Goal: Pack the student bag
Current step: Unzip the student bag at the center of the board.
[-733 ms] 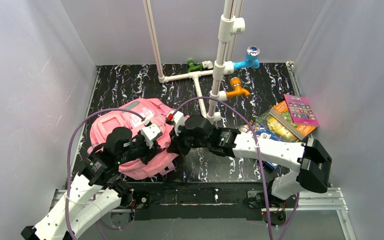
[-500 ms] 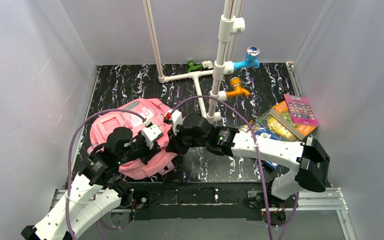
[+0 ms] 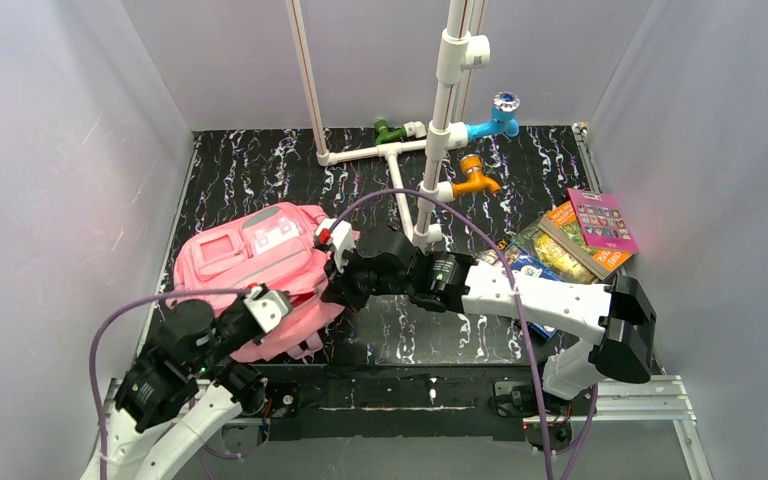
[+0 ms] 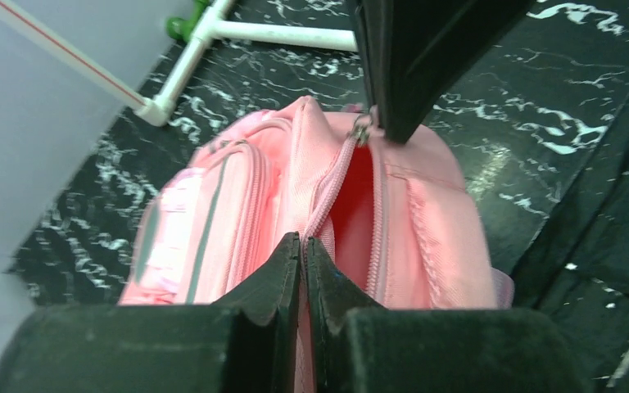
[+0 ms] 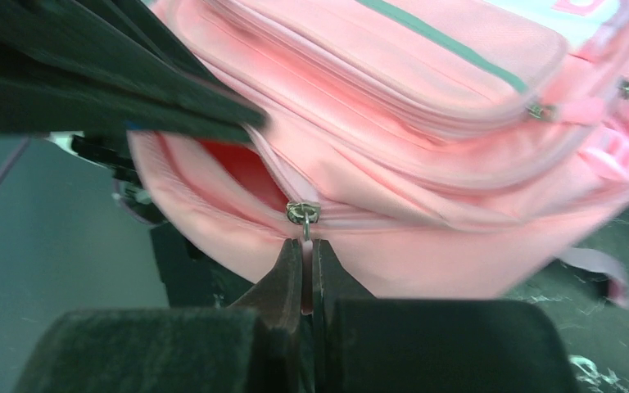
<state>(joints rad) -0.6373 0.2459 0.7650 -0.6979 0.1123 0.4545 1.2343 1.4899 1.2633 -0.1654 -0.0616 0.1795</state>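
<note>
The pink student bag (image 3: 250, 255) lies at the near left of the table, its front pockets up. In the left wrist view its main zip is partly undone and shows a red inside (image 4: 352, 205). My left gripper (image 4: 303, 246) is shut on the bag's fabric rim beside the zip, at the bag's near edge (image 3: 295, 305). My right gripper (image 5: 305, 250) is shut on the pink zip pull hanging from the metal slider (image 5: 303, 213), at the bag's right side (image 3: 332, 290). The right fingers (image 4: 409, 65) reach down to the slider (image 4: 363, 131) in the left wrist view.
A stack of books (image 3: 580, 235) lies at the right edge of the table. A white pipe frame (image 3: 400, 190) with green, blue and orange taps stands at the back middle. Grey walls close in both sides.
My left arm pulled back toward the near left corner and shut on the bag's rim. The bag shifted left and turned with it. My right gripper followed a little left, still holding the pull.
</note>
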